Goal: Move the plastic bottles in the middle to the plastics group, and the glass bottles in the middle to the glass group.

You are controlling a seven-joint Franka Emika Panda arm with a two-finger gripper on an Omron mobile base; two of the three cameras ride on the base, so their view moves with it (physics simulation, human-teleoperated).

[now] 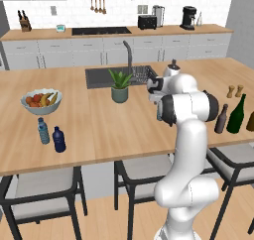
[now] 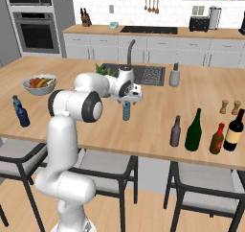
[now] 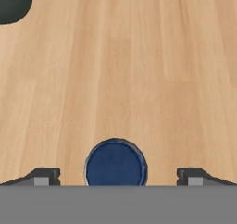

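The small pale-blue plastic bottle [image 2: 126, 110] stands mid-counter. My gripper [image 2: 128, 100] hangs open right above it, pointing down. In the hand view its blue cap [image 3: 115, 165] lies centred between my two spread fingertips [image 3: 46, 176], with a gap on each side. The tall green glass bottle [image 2: 194, 130] and the slim dark brown one [image 2: 175, 131] stand to the right near the front edge. The glass group [image 2: 217, 139] is further right. The plastics group, a pale-blue bottle [image 1: 43, 131] and a navy one [image 1: 59, 139], stands far left.
A potted plant [image 1: 119, 87] and the sink [image 1: 101, 77] lie behind the arm. A fruit bowl [image 1: 41, 101] sits at the left, and wooden shakers [image 2: 224, 106] at the back right. Stools [image 2: 201, 188] line the counter's front edge.
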